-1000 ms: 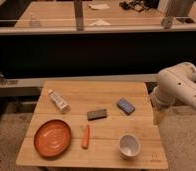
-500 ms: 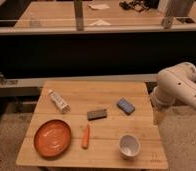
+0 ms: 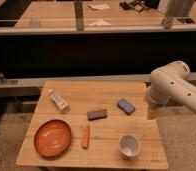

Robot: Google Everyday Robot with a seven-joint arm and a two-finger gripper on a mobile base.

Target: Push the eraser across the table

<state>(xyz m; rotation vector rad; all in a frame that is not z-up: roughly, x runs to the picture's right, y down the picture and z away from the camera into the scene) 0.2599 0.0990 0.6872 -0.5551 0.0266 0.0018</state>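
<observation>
Fingers (apparently) beside table edge; cup, plate upright.

Orange plate, carrot-like stick, white cup, blue block, labelled white tube.

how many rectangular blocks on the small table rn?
2. The eraser lies mid-table; the blue block is right of it, slightly farther back. The end effector hangs at the right edge of the table. None seems hidden.

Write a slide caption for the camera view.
Robot gripper hangs at the edge of a wooden table, apart from the eraser lying mid-table among a plate, cup, tube and blue block.
</observation>
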